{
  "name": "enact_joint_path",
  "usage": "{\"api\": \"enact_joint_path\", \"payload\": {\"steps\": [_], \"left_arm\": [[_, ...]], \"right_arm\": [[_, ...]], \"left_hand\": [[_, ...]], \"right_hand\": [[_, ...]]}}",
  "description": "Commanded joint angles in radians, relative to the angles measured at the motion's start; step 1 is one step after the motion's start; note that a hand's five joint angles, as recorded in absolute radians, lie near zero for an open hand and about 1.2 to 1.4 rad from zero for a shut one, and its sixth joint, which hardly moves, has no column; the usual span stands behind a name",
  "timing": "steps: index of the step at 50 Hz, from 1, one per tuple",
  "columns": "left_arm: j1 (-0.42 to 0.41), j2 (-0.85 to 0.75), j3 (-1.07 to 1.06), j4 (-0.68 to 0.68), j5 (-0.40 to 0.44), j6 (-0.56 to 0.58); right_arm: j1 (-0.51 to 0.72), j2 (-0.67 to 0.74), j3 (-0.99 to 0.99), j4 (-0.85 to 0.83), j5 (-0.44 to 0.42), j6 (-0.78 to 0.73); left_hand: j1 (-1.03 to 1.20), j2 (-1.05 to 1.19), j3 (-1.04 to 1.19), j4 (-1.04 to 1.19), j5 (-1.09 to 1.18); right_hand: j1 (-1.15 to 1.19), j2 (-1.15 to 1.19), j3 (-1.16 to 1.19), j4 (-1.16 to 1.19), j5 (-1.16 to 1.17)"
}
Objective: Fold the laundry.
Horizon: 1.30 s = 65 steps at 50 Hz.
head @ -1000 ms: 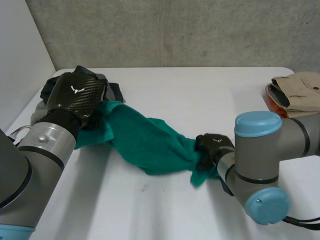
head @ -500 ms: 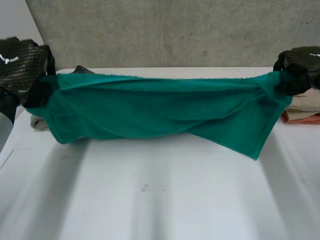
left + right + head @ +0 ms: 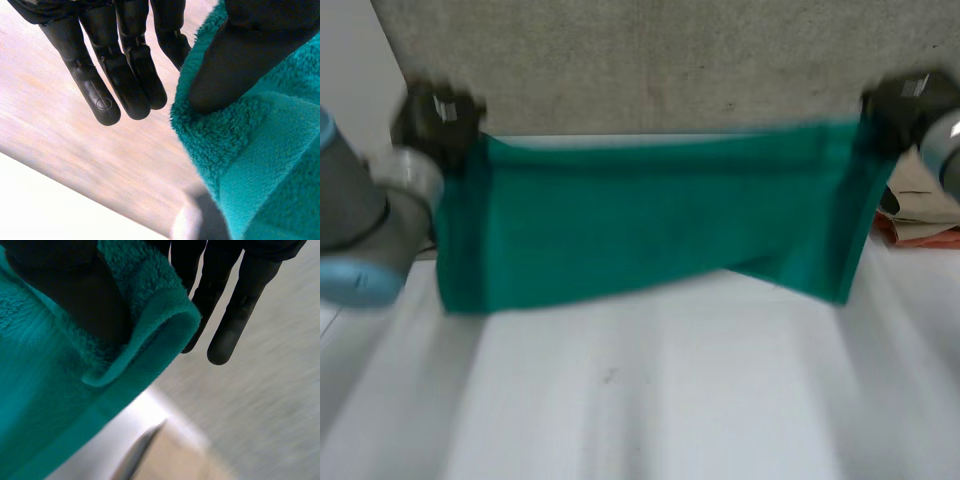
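Observation:
A green towel [image 3: 640,225] hangs spread wide above the white table [image 3: 650,390], stretched between both hands. My left hand [image 3: 438,118] pinches its upper left corner; in the left wrist view the thumb [image 3: 235,65] presses the green towel [image 3: 260,160] against the fingers [image 3: 125,75]. My right hand [image 3: 900,108] pinches the upper right corner; in the right wrist view its thumb [image 3: 75,295] clamps a folded edge of the green towel [image 3: 60,405] beside the straight fingers [image 3: 235,315]. The towel's lower edge sags toward the table, lower at both ends.
A stack of folded beige and orange clothes [image 3: 920,205] lies at the table's right edge, partly behind the towel. A grey wall [image 3: 650,60] stands behind the table. My left arm [image 3: 360,230] reaches in along the table's left side.
Both hands have lifted the towel off the table and drawn it out wide between them. It now hangs a little higher and flatter than half a second ago.

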Motion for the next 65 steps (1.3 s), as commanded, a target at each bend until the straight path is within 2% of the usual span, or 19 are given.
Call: {"api": "enact_joint_path", "payload": {"steps": [1,4,10,12,13,17,23,28,30,31,34,37,42,48,52,56,61,65], "left_arm": [[0.008,-0.016,0.228,0.383,-0.005,-0.098],[-0.004,-0.007,0.202,0.453,0.0,-0.144],[-0.002,0.013,0.068,0.356,0.003,-0.156],[-0.005,0.022,-0.011,0.316,0.004,-0.159],[-0.005,0.023,-0.039,0.309,0.004,-0.161],[-0.019,0.02,-0.186,0.301,0.006,-0.182],[-0.076,-0.003,-0.354,0.299,0.006,-0.19],[-0.11,-0.007,-0.442,0.289,0.004,-0.187],[-0.113,0.002,-0.461,0.286,0.004,-0.185],[-0.113,0.008,-0.467,0.286,0.004,-0.185],[-0.111,0.054,-0.487,0.275,0.004,-0.185],[-0.113,0.077,-0.489,0.263,0.004,-0.188],[-0.113,0.099,-0.486,0.255,0.004,-0.193],[-0.111,0.112,-0.479,0.253,0.003,-0.195],[-0.111,0.123,-0.475,0.25,0.003,-0.196],[-0.114,0.128,-0.473,0.25,0.003,-0.198],[-0.12,0.125,-0.464,0.25,0.003,-0.202],[-0.122,0.119,-0.46,0.25,0.003,-0.222]], "right_arm": [[0.022,-0.012,-0.073,-0.46,0.18,0.159],[0.03,-0.03,-0.064,-0.452,0.185,0.159],[0.015,-0.023,-0.055,-0.291,0.126,0.155],[0.007,-0.02,-0.043,-0.19,0.063,0.155],[0.002,-0.006,-0.021,-0.126,0.005,0.157],[-0.002,0.052,0.029,-0.038,-0.075,0.143],[-0.004,0.153,0.097,0.058,-0.085,0.045],[-0.024,0.21,0.106,0.209,-0.059,-0.079],[-0.039,0.21,0.109,0.242,-0.053,-0.095],[-0.048,0.21,0.112,0.262,-0.045,-0.099],[-0.056,0.198,0.129,0.258,-0.04,-0.092],[-0.057,0.175,0.158,0.212,-0.037,-0.09],[-0.071,0.082,0.246,0.137,-0.046,-0.102],[-0.091,-0.072,0.368,0.128,-0.079,-0.13],[-0.111,-0.19,0.532,0.128,-0.176,-0.24],[-0.149,-0.256,0.67,0.132,-0.221,-0.366],[-0.157,-0.267,0.778,0.132,-0.234,-0.443],[-0.154,-0.253,0.795,0.103,-0.247,-0.42]], "left_hand": [[0.242,0.197,0.202,0.195,0.223],[0.242,0.197,0.202,0.195,0.223],[0.242,0.197,0.202,0.195,0.223],[0.242,0.197,0.202,0.195,0.223],[0.242,0.197,0.202,0.195,0.223],[0.242,0.197,0.202,0.195,0.223],[0.242,0.197,0.202,0.195,0.223],[0.242,0.197,0.202,0.195,0.223],[0.242,0.197,0.202,0.195,0.223],[0.242,0.197,0.202,0.195,0.223],[0.242,0.197,0.202,0.195,0.223],[0.242,0.197,0.202,0.195,0.223],[0.242,0.197,0.202,0.195,0.223],[0.242,0.197,0.202,0.195,0.223],[0.242,0.197,0.202,0.195,0.223],[0.242,0.197,0.202,0.195,0.223],[0.242,0.197,0.202,0.195,0.223],[0.242,0.197,0.202,0.195,0.223]], "right_hand": [[0.281,0.226,0.208,0.199,0.22],[0.281,0.226,0.208,0.199,0.22],[0.281,0.226,0.208,0.199,0.22],[0.281,0.226,0.208,0.199,0.22],[0.281,0.226,0.208,0.199,0.22],[0.281,0.226,0.208,0.199,0.22],[0.281,0.226,0.208,0.199,0.22],[0.281,0.226,0.208,0.199,0.22],[0.122,0.067,0.048,0.04,0.061],[-0.155,-0.211,-0.229,-0.238,-0.217],[-0.477,-0.533,-0.551,-0.56,-0.539],[-0.607,-0.662,-0.68,-0.689,-0.668],[-0.616,-0.671,-0.69,-0.698,-0.677],[-0.605,-0.66,-0.678,-0.687,-0.666],[-0.493,-0.549,-0.567,-0.576,-0.555],[-0.309,-0.364,-0.382,-0.391,-0.37],[-0.223,-0.278,-0.296,-0.305,-0.284],[-0.357,-0.412,-0.43,-0.439,-0.418]]}}
